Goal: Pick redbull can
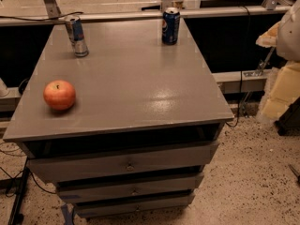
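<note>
Right now the redbull can [76, 36] stands upright at the far-left corner of the grey table [140, 78], close to both the back edge and the left edge, w/ a pale rail [117, 17] running just behind it. A wider dark-blue Pepsi can [170, 26] sits upright at the back edge too, toward the right, well apart from the redbull can, bare tabletop btwn them. A red apple [59, 95] lies near the left edge, nearer the front, apart from both cans. Mid and right parts of the tabletop are bare up to the front and right edges. Drawers [126, 165] stack under the front edge. The tool [282, 86] shows as a pale cream shape at the right border, off the table, beyond its right edge and above the speckled floor [253, 172], well apart from the redbull can; can't tell if it's apart or together. Cables [18, 182] trail on the floor by the left-front corner.
</note>
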Controlling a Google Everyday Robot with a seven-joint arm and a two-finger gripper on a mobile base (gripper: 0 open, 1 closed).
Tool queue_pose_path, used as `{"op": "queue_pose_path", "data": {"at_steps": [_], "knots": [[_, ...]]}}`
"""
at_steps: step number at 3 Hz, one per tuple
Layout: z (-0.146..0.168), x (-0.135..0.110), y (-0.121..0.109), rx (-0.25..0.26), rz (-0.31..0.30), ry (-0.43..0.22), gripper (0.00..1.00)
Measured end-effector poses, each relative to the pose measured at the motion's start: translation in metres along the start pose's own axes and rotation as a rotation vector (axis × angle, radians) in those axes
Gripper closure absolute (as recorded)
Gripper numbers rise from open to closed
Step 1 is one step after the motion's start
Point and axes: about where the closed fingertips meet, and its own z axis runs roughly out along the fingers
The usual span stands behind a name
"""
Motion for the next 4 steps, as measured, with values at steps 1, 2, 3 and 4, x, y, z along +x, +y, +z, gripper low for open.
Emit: {"op": "queue_pose_path", "data": {"at_steps": [1,2,3,4], "knots": [[0.000,0.000,0.000,0.000,0.000,0.000,0.00],[0.010,-0.023,-0.008,-0.024,0.025,-0.071,0.00],[0.026,-0.078,-0.034,-0.053,0.067,-0.198,0.00],[0.037,-0.138,-0.059,-0.062,0.115,-0.342,0.00]]}}
